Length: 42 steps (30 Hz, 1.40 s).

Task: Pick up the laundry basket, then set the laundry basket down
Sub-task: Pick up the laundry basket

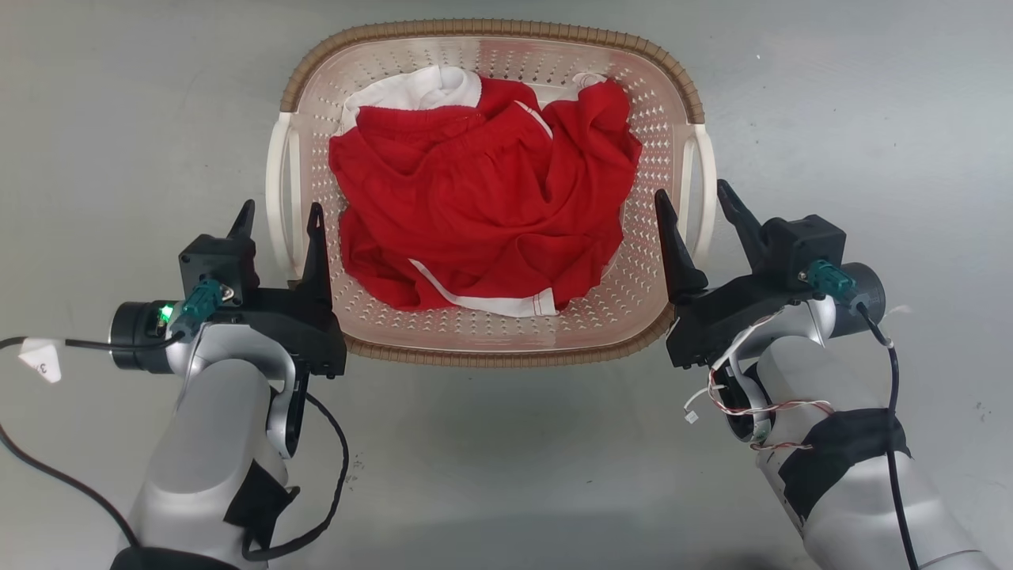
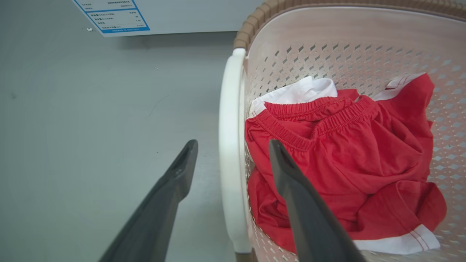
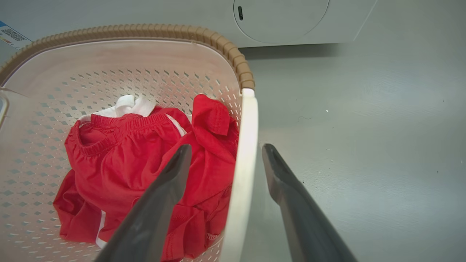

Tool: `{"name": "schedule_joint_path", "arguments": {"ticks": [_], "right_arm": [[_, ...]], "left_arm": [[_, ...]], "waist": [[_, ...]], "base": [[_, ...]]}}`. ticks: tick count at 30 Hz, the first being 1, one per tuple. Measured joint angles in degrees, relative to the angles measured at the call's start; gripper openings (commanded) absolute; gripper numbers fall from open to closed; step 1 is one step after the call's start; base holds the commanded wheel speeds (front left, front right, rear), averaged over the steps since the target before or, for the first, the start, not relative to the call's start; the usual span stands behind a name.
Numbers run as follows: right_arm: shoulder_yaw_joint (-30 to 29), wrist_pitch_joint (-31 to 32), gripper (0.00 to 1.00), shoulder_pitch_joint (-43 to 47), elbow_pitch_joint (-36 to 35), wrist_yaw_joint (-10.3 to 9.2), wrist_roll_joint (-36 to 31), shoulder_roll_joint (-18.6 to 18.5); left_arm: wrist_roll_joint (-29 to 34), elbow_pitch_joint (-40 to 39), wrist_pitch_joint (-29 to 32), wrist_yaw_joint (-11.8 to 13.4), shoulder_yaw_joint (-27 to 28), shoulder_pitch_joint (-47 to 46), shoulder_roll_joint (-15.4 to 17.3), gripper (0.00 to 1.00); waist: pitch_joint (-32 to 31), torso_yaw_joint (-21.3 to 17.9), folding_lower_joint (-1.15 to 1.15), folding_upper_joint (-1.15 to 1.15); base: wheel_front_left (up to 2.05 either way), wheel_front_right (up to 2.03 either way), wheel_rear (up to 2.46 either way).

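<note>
around the handles [image 1: 275, 174] of the laundry basket [image 1: 491, 30], left gripper [image 1: 281, 207] and right gripper [image 1: 692, 190] both gape wide.

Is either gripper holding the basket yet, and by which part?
Nothing is held yet. The left gripper straddles the left handle of the laundry basket, the right gripper the right handle, jaws open, not clamped.

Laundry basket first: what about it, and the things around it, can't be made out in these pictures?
Head view: the laundry basket has its bottom mostly covered by the red clothes.
Head view: the white garment lies mostly under the red, so its kind is unclear.
Left wrist view: the blue-edged label is cut off by the top edge, and its print is too small to read.
Right wrist view: the round door is cut off by the top edge.
</note>
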Motion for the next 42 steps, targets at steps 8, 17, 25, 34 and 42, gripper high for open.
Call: {"name": "schedule_joint_path", "arguments": {"ticks": [8, 17, 25, 34, 42], "right_arm": [[2.85, 0.00, 1.00, -1.85, 3.31, -0.97, 2.78, 0.00], [5.57, 0.00, 1.00, -3.21, 6.21, -1.91, 5.46, -0.02], [7.10, 0.57, 1.00, -4.31, 8.86, -2.76, 8.88, -0.07], [9.31, 2.09, 1.00, -6.01, 11.20, -3.47, 11.77, -0.08], [11.22, 3.04, 0.37, -7.61, 11.71, -3.91, 14.00, -0.08]], "left_arm": [[-0.23, 4.95, 2.09, -1.01, -0.90, -2.88, -0.51, 1.00], [-0.53, 8.99, 3.81, -1.45, -0.91, -4.57, -0.77, 1.00], [-0.74, 11.45, 4.27, -1.45, -1.52, -6.65, -1.16, 1.00], [-0.74, 13.91, 4.28, -1.45, -2.47, -8.67, -1.59, 1.00], [-0.75, 15.56, 4.28, -1.48, -3.28, -9.37, -1.78, 0.47]], "waist": [[0.17, 0.52, 0.00, 0.00], [0.22, 0.77, 0.00, 0.00], [0.64, 1.00, 0.00, 0.00], [1.21, 1.54, 0.00, 0.00], [1.54, 1.85, 0.01, 0.00]], "base": [[0.00, 0.00, 0.00], [0.00, 0.00, 0.00], [0.00, 0.00, 0.00], [0.00, 0.00, 0.00], [0.00, 0.00, 0.00]]}}
